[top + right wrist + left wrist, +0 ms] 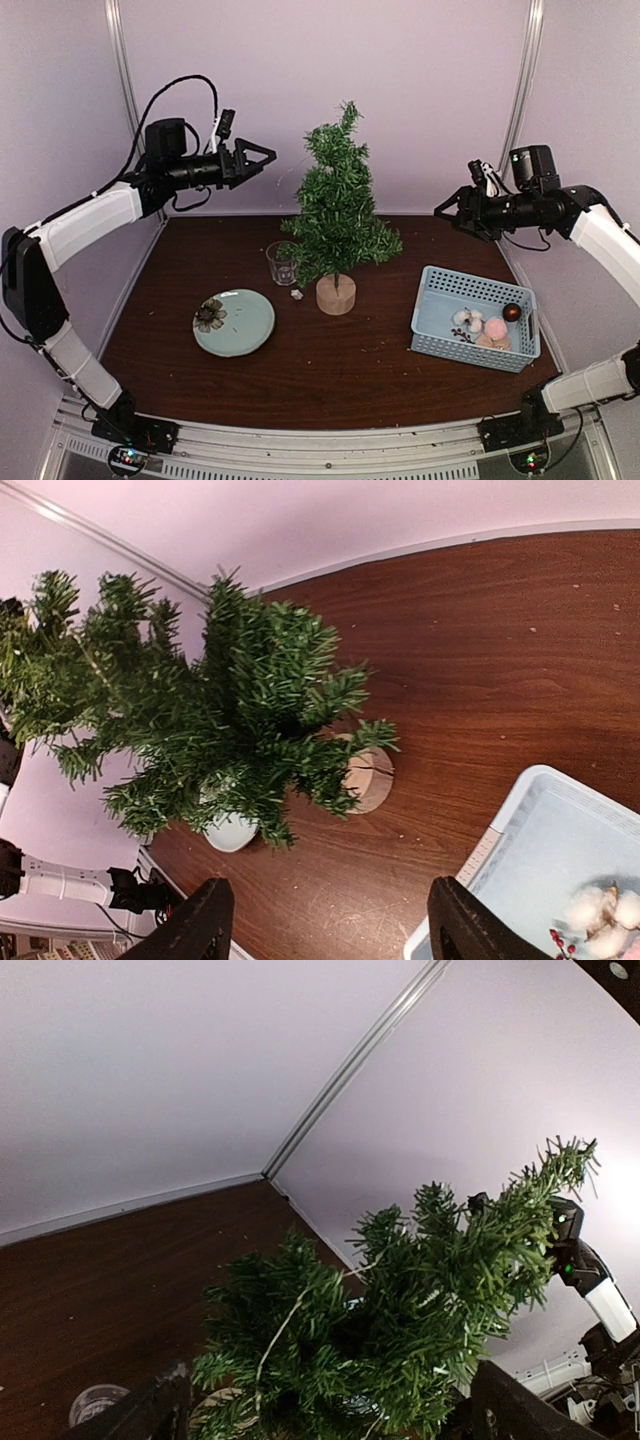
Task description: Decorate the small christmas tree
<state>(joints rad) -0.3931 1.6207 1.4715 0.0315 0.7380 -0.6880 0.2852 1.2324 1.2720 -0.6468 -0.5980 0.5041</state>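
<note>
The small christmas tree (pixel 336 215) stands upright mid-table on its round wooden base (pixel 336 295). My left gripper (pixel 268 157) hovers high to the tree's upper left, open and empty, pointing at the top branches. In the left wrist view the tree (pixel 420 1310) fills the space ahead of the left gripper (pixel 330 1425), and a thin pale string (pixel 280 1330) lies among the branches. My right gripper (pixel 445 215) hangs open and empty to the tree's right, above the table. From the right wrist, the tree (pixel 200 720) and its base (pixel 368 778) lie beyond the spread right gripper (pixel 330 930).
A light-blue basket (pixel 470 345) at the right holds white, pink and dark red ornaments (pixel 490 325). A pale green plate (pixel 245 325) carries a flower-like piece (pixel 210 315). A drinking glass (pixel 280 263) stands left of the tree's base. A small white bit (pixel 297 294) lies beside it.
</note>
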